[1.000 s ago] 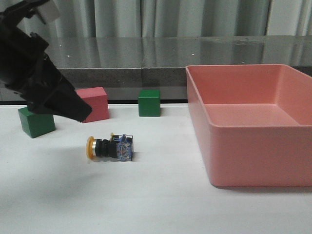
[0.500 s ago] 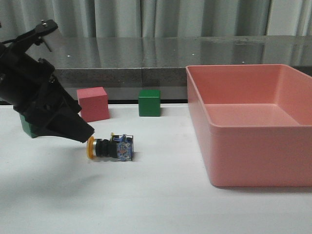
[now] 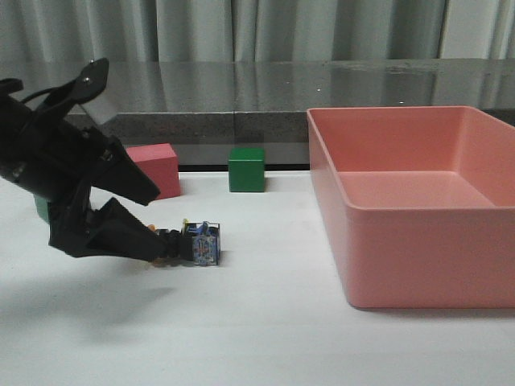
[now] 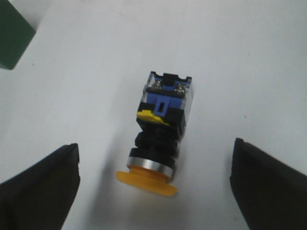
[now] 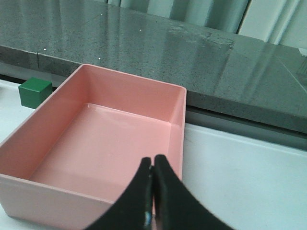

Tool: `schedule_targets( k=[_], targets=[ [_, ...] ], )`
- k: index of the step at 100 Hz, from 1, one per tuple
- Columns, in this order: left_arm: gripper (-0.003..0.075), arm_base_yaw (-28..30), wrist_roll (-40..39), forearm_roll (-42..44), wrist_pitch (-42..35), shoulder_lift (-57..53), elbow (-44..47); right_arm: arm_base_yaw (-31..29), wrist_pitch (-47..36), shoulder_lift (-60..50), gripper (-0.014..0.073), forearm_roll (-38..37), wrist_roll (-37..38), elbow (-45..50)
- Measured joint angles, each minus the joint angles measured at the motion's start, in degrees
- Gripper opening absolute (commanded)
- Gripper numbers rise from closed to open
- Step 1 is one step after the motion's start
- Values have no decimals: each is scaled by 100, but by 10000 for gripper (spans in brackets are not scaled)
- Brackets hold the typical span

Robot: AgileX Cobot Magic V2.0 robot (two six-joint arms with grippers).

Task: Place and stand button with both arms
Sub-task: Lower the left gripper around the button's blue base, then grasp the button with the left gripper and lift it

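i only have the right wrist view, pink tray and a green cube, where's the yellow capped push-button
Observer: The yellow-capped push-button with the black body and blue-grey base lies on its side on the white table, left of the pink plastic tray.
Operator: is the left gripper on it
Observer: Not gripping. In the left wrist view the left gripper is wide open, its fingers either side of the button's cap end, neither touching it.
Operator: anything else near it
Observer: A pink cube and a green cube sit behind the button, apart from it.
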Motion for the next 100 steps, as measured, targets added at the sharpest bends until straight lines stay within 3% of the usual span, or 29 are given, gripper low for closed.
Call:
schedule_targets(
  k=[55,100],
  targets=[
    [608,0,745,-602,37,653,-35,0,0,0,-61,0,0,0],
    [608,24,768,-901,354,937,-102,0,0,0,-61,0,0,0]
  ],
)
